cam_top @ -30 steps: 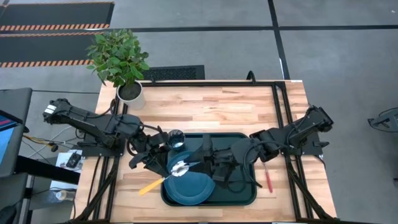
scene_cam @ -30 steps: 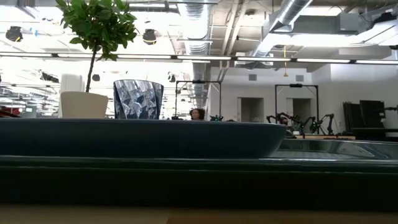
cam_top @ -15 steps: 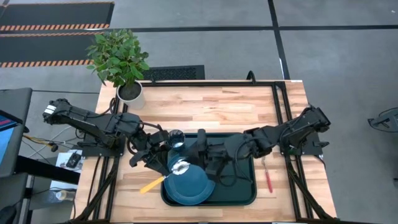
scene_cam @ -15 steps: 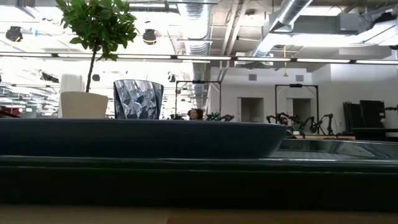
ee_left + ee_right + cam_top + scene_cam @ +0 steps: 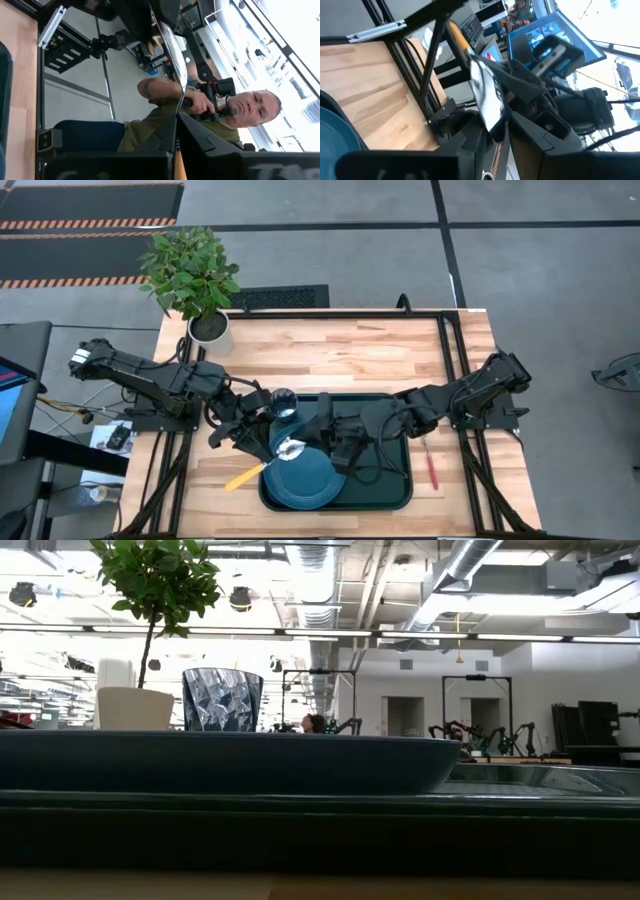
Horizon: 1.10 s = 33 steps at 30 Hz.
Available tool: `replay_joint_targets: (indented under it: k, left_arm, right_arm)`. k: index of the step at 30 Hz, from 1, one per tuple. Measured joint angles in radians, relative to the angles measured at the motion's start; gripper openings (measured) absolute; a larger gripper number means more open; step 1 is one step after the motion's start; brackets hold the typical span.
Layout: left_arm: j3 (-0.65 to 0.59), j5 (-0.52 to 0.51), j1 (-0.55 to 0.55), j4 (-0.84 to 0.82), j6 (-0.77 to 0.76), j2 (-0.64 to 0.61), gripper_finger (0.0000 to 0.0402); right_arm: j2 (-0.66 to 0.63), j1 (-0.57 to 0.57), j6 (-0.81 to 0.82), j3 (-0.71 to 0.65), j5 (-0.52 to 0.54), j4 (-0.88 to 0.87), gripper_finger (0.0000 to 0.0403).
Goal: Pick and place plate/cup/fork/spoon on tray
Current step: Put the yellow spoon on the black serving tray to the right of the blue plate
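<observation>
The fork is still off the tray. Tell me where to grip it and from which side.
Grip the fork midway along its red handle, coming straight down with the fingers closing across it. It lies flat on the table, alongside the right rim of the tray, with bare wood on both sides. The right gripper, over the tray, is probably the nearer one.

I can't read any text, label, brand, number or sign in any view. The blue monitor screen in my right wrist view shows only blurred shapes, no letters I can make out. The orange-and-black striped floor markings in the high view are hazard stripes only, no wording. Nothing printed on the tableware or the arms that I can read.
</observation>
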Motion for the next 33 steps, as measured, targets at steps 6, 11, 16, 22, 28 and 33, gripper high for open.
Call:
replay_joint_targets:
  k: [6,11,16,22,28,33]
  left_arm:
    - [0.000,-0.008,0.000,0.000,0.001,0.000,0.0000]
    - [0.000,-0.021,0.000,-0.006,0.011,0.000,0.0000]
    - [0.000,-0.057,0.001,-0.013,0.039,0.000,0.0000]
    - [0.000,-0.105,0.016,-0.044,0.147,0.000,0.0018]
    - [0.001,-0.106,0.066,-0.190,0.260,-0.001,0.0077]
    - [0.001,-0.165,0.109,-0.366,0.354,-0.001,0.0117]
  right_arm:
    - [0.000,0.014,-0.014,0.000,0.005,0.001,0.0081]
    - [0.000,0.012,-0.007,0.000,0.009,0.009,0.0019]
    - [-0.003,0.012,0.016,0.000,0.016,0.008,0.0012]
    - [-0.021,0.005,0.133,0.000,0.046,-0.071,0.0005]
    - [-0.114,-0.044,0.429,0.000,-0.020,-0.343,0.0003]
    - [-0.166,-0.148,0.765,0.000,-0.069,-0.750,0.0003]
